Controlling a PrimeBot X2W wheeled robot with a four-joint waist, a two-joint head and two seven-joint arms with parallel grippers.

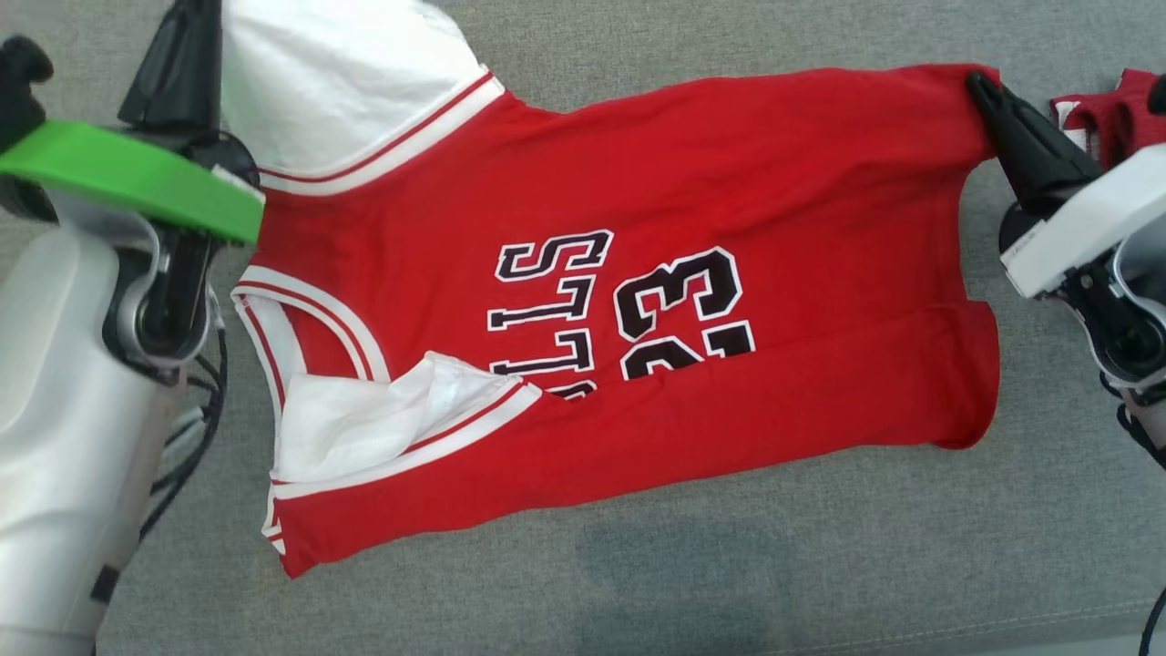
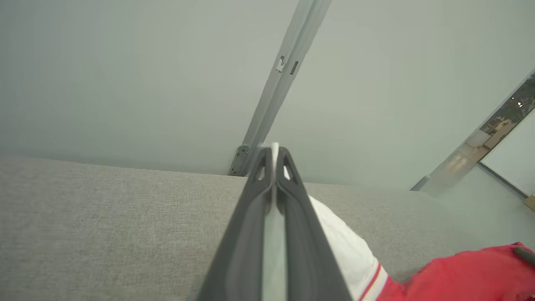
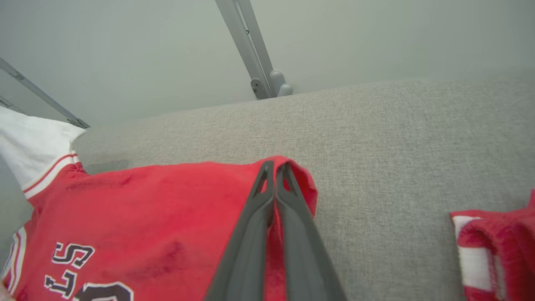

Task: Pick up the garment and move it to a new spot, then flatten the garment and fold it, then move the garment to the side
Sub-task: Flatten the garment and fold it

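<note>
A grey fabric-covered table [image 1: 729,565] runs under everything, and in the wrist views a pale wall with slanting metal rails [image 2: 288,67] stands behind it. A red basketball jersey with white sleeves and black-and-white lettering [image 1: 774,182] lies spread across the middle of the table in the head view. Its neck and sleeves point to 9 o'clock and its hem to 3 o'clock. The near edge is folded up over the lower half of the lettering.

At 10 o'clock the left gripper [image 1: 187,46] has its fingers closed together on the jersey's far white sleeve [image 1: 346,73]. In the left wrist view a thin strip of white cloth shows pinched between them [image 2: 273,152]. At 2 o'clock the right gripper [image 1: 979,84] is clamped on the jersey's far hem corner, and in the right wrist view the red cloth wraps around the fingertips [image 3: 276,167]. A second red-and-white bunched garment [image 1: 1107,114] lies on the table just beyond the right gripper, apart from the jersey.
</note>
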